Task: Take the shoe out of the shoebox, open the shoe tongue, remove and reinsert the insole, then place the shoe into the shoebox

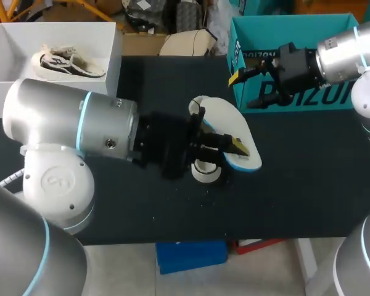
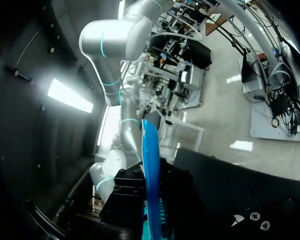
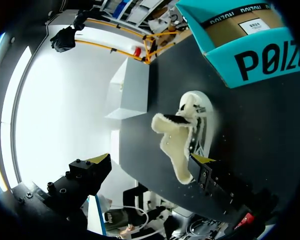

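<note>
**Fig. — Insole out of the shoe, held in the left hand**

My left hand (image 1: 233,145) is gripping the insole (image 1: 225,120), its fingers closed on it from both faces. In the left wrist view the insole is showing edge-on, as a thin blue strip between the two fingers. In the head view it is lying tilted, white face up, with a blue edge showing at its nearer end.

The shoe (image 1: 205,174) is resting on the bench (image 1: 308,179) just beneath this hand and the insole, and is mostly covered by them. I cannot tell whether its tongue is folded fully open.

My right hand (image 1: 243,89) is hanging open and empty beside the front corner of the teal box (image 1: 296,95), apart from the shoe. The teal box is standing at the far right of the bench, and no shoe is showing inside it. The white shoebox (image 1: 12,55) at the far left is holding another sneaker (image 1: 68,61).

Progress, as I am judging it: the shoe is out of the shoebox and the insole is out of the shoe, so roughly the first half is done. Two steps are remaining: putting the insole back and seating it flat, then placing the shoe in the white shoebox.
</note>
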### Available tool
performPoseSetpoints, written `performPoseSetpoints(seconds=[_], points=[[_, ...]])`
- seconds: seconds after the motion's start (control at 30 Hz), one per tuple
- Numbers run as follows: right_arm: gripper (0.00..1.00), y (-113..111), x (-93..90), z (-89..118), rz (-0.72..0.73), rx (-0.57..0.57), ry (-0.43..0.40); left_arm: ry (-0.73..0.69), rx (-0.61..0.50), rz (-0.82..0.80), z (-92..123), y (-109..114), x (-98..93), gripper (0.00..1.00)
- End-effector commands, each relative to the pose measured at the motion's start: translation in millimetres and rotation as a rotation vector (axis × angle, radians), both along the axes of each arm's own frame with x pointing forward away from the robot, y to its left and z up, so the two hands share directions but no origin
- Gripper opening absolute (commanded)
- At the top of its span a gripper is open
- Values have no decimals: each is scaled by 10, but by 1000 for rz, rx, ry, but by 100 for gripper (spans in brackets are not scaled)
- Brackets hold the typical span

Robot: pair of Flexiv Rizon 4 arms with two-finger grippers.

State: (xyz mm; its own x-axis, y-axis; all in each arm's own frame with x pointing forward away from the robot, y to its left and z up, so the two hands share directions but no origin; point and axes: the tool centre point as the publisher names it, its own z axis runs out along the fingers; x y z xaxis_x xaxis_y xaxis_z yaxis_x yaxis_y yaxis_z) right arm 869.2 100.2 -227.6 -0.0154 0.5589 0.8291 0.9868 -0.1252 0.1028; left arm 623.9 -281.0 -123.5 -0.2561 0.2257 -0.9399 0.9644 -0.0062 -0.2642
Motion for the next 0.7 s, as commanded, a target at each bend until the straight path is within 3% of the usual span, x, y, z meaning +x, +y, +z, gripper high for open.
performPoseSetpoints(seconds=[0.03, 0.1, 0.3, 0.7], points=[[100, 12, 1, -12, -1, 1, -1, -4, -10, 7, -23, 14, -32, 0], [100, 12, 1, -12, -1, 1, -1, -128, -25, -20, -167, -41, -167, 0], [100, 12, 1, -12, -1, 1, -1, -337, -84, -21, -721, -18, -304, 0], [100, 12, 1, -12, -1, 1, -1, -426, -229, -159, -1472, 59, -211, 0]])
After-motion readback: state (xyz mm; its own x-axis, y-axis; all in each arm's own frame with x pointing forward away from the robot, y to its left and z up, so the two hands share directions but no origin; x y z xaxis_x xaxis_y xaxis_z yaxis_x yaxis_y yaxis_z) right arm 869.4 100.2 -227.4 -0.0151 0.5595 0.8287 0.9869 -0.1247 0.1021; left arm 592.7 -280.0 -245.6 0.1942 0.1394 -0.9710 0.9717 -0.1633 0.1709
